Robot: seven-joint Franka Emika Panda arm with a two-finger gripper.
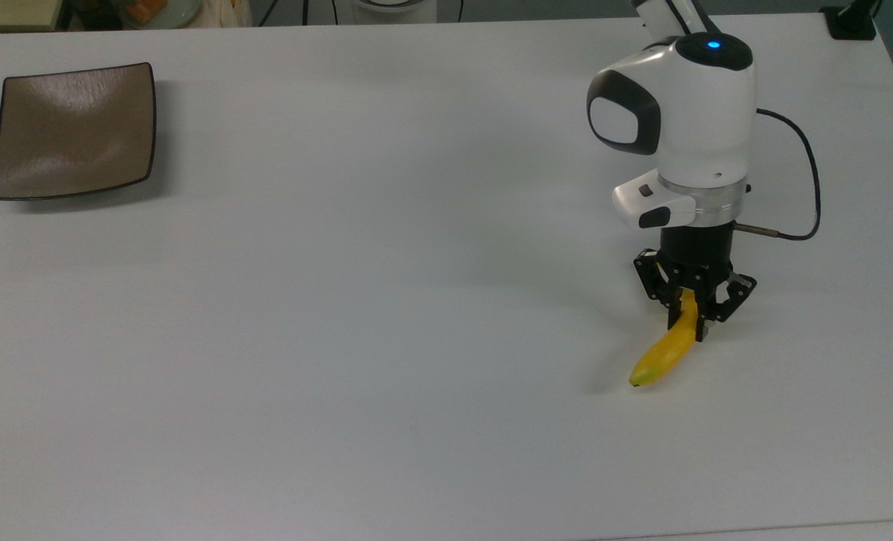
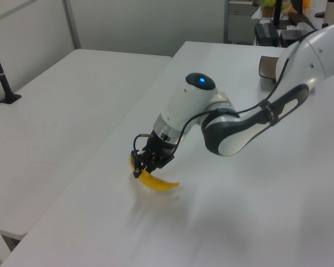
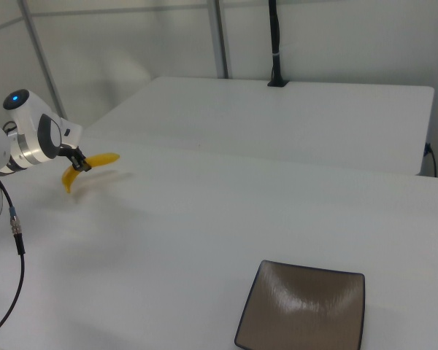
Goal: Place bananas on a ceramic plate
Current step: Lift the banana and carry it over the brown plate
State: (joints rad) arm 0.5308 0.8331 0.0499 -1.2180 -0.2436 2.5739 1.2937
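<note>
The yellow banana [image 1: 660, 359] hangs just above the white table at the top view's right, one end pointing down-left over a faint shadow. My gripper [image 1: 688, 324] is shut on its middle. The left view has the gripper [image 2: 140, 169] holding the banana [image 2: 160, 184] clear of the surface. At the right view's left, the banana [image 3: 102, 157] juts out of the gripper [image 3: 78, 166]. The square brown ceramic plate [image 1: 74, 131] lies bare at the top view's far left, far from the gripper, and at the right view's bottom as plate [image 3: 303, 306].
A wide stretch of white table [image 1: 386, 315] lies between the banana and the plate. A black cable [image 1: 807, 173] loops off the wrist. A black stand base [image 1: 852, 22] sits at the table's far right corner. A second white table [image 2: 55, 122] adjoins in the left view.
</note>
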